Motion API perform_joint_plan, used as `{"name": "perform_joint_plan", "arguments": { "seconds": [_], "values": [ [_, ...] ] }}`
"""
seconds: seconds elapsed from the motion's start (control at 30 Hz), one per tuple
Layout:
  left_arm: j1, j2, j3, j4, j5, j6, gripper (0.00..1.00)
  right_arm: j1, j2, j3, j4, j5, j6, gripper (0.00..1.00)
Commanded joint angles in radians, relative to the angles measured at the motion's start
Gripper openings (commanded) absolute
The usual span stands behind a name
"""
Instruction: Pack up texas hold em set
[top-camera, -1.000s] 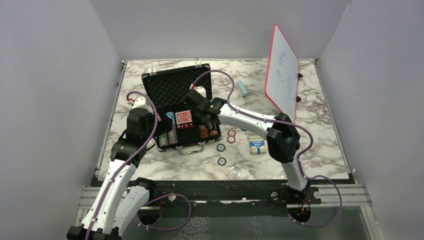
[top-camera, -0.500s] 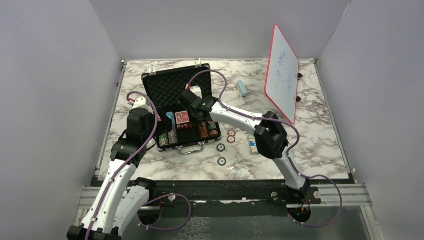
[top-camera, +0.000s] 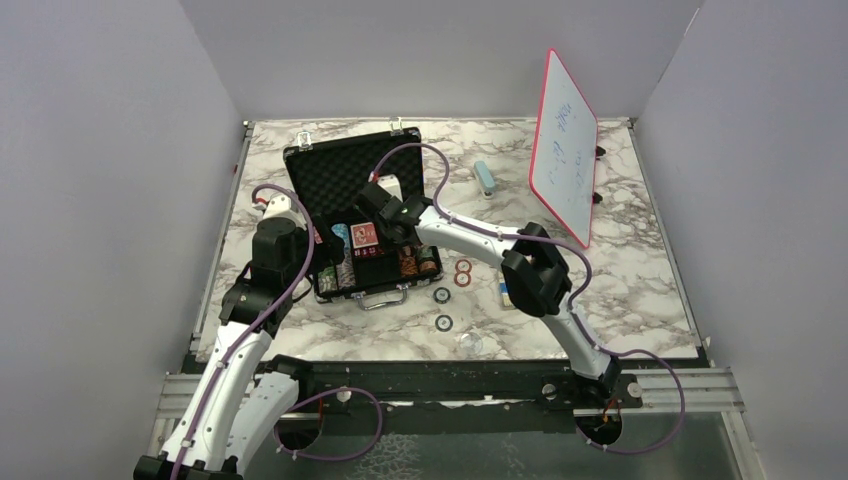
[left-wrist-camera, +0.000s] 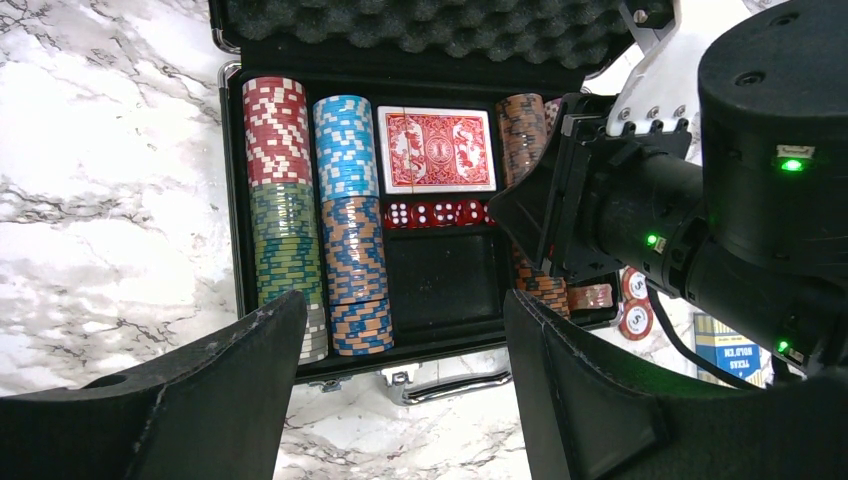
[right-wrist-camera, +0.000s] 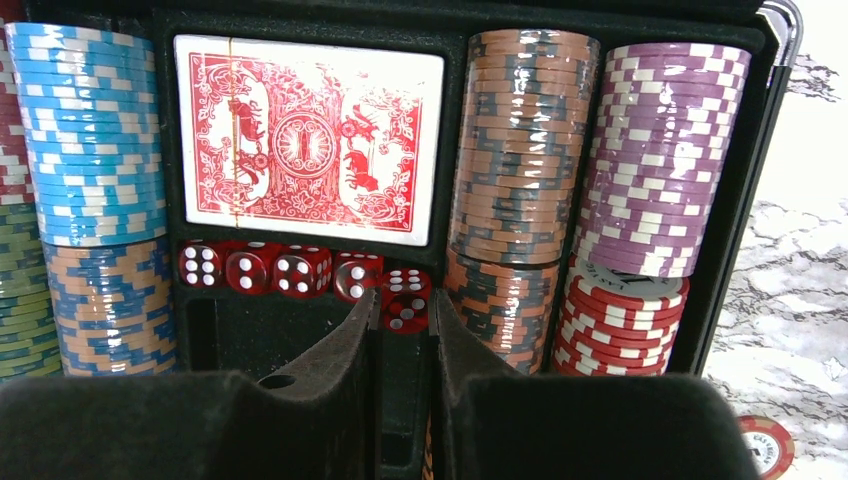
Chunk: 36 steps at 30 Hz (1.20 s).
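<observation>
Dice: row running left-right, just beyond right gripper; fingers nearly together, end die at tips, grip unclear. Left gripper: spread wide, briefcase ahead.

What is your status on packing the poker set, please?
Left hand open, empty, hovering before briefcase. Right hand nearly closed at red die, grip unclear. Briefcase open; blue deck, buttons outside on table. Nothing blocking.

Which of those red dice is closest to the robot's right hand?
The rightmost die of the five: it sits slightly out of the row, right at the fingertips of the right hand.
</observation>
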Motion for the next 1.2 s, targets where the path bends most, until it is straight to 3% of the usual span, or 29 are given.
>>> {"name": "perform_joint_plan", "arguments": {
  "seconds": [0.0, 0.2, 0.43, 0.6, 0.87, 1.17],
  "values": [
    [-0.004, -0.017, -0.010, 0.012, 0.009, 0.010, 0.75, 0.004, 0.046, 0.026, -0.015, 0.025, -0.024, 0.12],
    [-0.004, -0.023, -0.011, 0.005, 0.005, 0.015, 0.75, 0.004, 0.061, 0.037, -0.018, 0.024, -0.031, 0.14],
    [-0.004, -0.023, -0.008, 0.003, 0.003, 0.018, 0.75, 0.004, 0.043, 0.043, -0.014, -0.001, -0.038, 0.31],
    [-0.004, -0.024, -0.006, 0.002, -0.003, 0.011, 0.75, 0.003, 0.010, 0.054, -0.020, 0.006, -0.036, 0.36],
    [-0.004, -0.018, 0.001, 0.000, 0.004, -0.003, 0.75, 0.004, -0.067, 0.057, -0.025, 0.017, -0.025, 0.36],
    [-0.004, -0.017, 0.014, -0.007, 0.022, -0.015, 0.75, 0.003, -0.174, -0.061, 0.041, -0.038, -0.036, 0.29]
  ]
}}
